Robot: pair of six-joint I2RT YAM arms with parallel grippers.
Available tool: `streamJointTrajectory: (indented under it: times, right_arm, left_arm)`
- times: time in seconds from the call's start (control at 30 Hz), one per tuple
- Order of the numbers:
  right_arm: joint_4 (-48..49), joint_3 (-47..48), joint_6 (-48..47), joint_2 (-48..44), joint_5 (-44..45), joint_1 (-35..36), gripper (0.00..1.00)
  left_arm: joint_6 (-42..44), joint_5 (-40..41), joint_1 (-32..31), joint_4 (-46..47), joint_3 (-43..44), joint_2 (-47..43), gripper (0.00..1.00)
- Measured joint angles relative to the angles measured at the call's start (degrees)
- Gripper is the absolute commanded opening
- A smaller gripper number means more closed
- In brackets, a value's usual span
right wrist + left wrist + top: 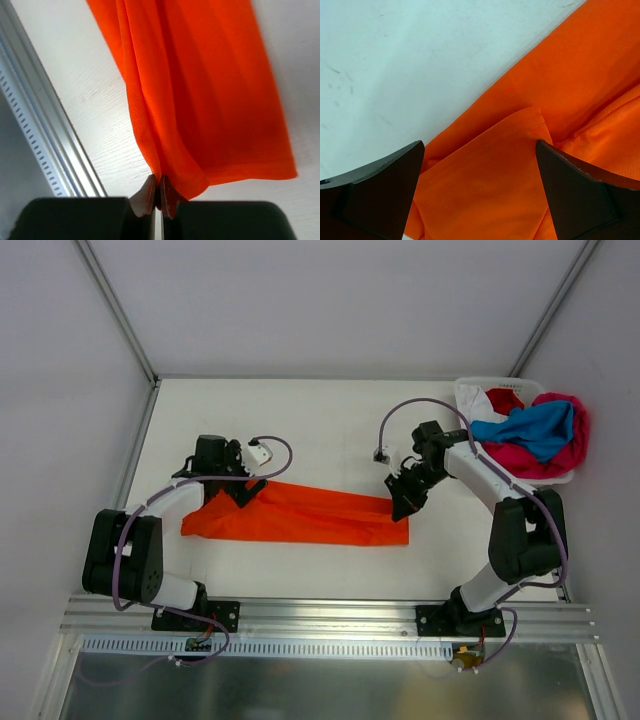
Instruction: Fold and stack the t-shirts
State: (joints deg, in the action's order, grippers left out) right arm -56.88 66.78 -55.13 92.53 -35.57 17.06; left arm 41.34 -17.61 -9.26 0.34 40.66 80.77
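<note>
A white table (320, 420) with faint scuffs fills the middle of the scene. A white plastic basket (468, 392) with a slotted wall stands at its far right corner. Along the near edge runs a ribbed aluminium rail (330, 618), with a perforated strip (300, 648) just in front of it. Two slanted metal struts (115, 308) rise against pale grey walls (330, 300).

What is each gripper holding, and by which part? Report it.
The right gripper is shut on the orange t-shirt, pinching a fold at its right end. The left gripper is open over the cloth, holding nothing.
</note>
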Motion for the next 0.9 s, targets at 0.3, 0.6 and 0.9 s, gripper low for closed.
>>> streamJointTrajectory:
  times: [0.3,0.6,0.9]
  right_arm:
    - [6.6,-0.1,4.4,-1.1,4.2,0.0,0.0]
    - [7.9,-0.1,5.7,-1.1,5.2,-0.1,0.0]
    - [8.1,-0.3,5.7,-1.1,5.4,-0.1,0.0]
  left_arm:
    - [2.2,-4.8,0.0,-7.4,4.7,5.3,0.62]
    - [4.7,-6.1,0.0,-15.9,8.5,5.7,0.02]
    - [4.6,-4.3,0.0,-20.4,8.6,0.7,0.06]
